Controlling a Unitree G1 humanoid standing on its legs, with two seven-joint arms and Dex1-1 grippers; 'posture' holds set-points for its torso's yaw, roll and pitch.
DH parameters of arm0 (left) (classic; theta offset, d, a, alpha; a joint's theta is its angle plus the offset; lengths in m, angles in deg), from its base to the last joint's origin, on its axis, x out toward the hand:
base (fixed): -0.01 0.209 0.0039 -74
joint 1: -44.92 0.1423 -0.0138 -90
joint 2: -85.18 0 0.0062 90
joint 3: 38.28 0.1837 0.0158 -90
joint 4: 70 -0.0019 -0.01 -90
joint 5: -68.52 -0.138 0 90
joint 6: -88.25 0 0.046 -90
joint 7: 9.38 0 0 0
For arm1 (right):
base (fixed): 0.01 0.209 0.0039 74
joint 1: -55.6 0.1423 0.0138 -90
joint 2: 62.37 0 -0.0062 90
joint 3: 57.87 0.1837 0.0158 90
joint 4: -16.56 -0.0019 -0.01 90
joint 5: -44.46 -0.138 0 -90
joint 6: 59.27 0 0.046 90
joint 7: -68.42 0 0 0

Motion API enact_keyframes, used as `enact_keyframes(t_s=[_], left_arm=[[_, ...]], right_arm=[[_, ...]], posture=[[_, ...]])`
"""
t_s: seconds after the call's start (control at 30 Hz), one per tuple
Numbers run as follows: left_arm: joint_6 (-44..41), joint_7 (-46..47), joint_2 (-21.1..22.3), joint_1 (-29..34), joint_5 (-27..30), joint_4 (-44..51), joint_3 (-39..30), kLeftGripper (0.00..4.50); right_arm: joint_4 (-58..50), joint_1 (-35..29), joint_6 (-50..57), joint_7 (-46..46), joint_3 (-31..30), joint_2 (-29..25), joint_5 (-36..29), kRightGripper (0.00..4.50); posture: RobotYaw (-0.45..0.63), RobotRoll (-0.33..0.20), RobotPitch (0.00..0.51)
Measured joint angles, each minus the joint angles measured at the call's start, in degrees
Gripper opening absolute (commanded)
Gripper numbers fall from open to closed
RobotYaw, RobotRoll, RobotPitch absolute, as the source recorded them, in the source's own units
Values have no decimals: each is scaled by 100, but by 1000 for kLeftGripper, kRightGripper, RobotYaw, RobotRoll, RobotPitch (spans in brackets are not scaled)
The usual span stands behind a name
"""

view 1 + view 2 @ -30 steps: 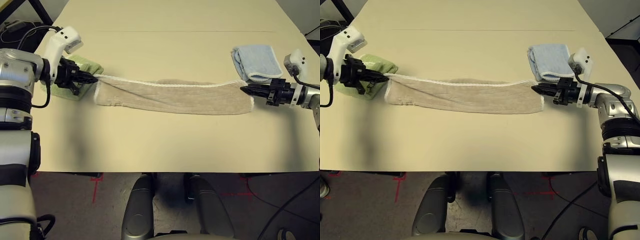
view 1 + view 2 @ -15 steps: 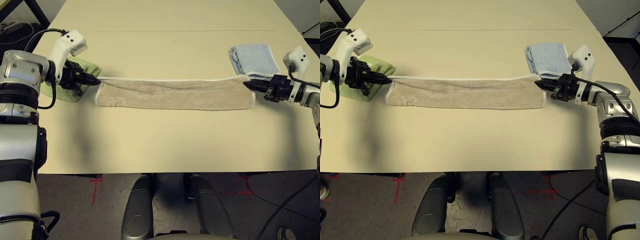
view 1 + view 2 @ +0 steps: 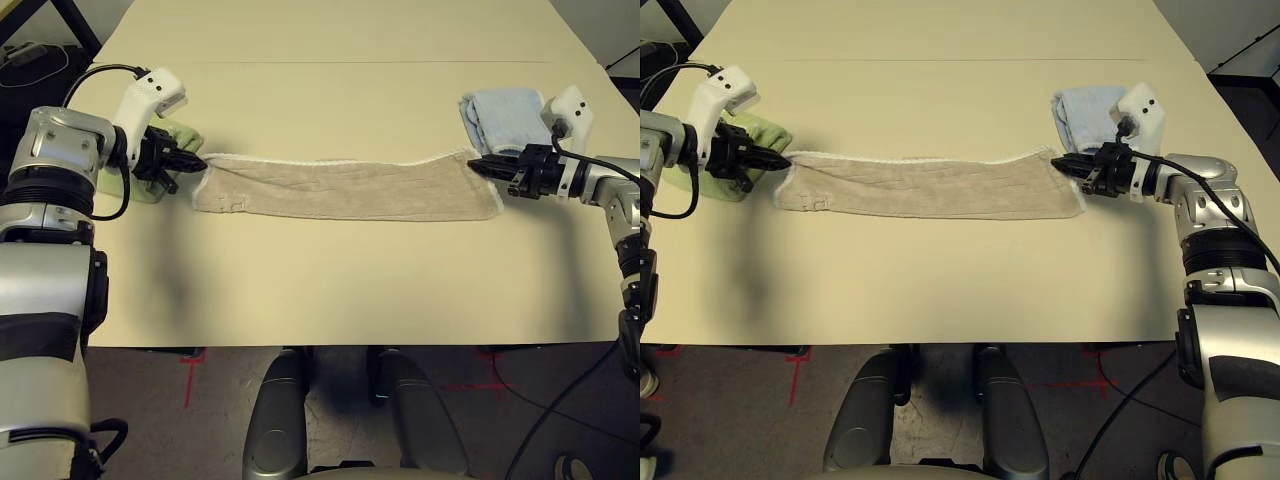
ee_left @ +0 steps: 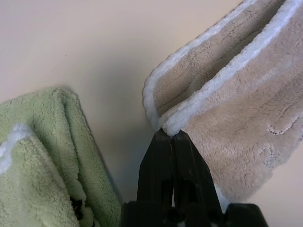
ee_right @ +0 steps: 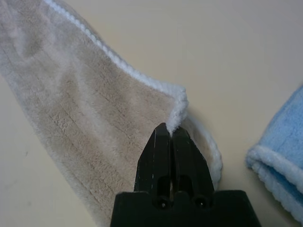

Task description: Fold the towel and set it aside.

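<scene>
Towel (image 3: 345, 188): beige terry cloth, plush, ribbed pile, white stitched edging. Green towel (image 4: 42, 156) and blue towel (image 3: 507, 119): fluffy cloth. Table (image 3: 330, 290): smooth matt cream. Gripper fingers (image 5: 173, 161): black matt plastic. Forearms (image 3: 60, 150): glossy silver.

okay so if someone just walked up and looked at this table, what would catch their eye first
A long beige towel, folded to a narrow strip, stretches across the middle of the table. The left gripper and right gripper each pinch a far corner at its ends. A green towel sits behind the left gripper, a blue one behind the right.
</scene>
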Motion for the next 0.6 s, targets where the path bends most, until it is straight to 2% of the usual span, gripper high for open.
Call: enact_keyframes(t_s=[0.6], left_arm=[[261,265,-14,-33,-261,-252,3,68]], right_arm=[[-324,-69,400,-304,-176,-104,282,0]], posture=[[109,0,251]])
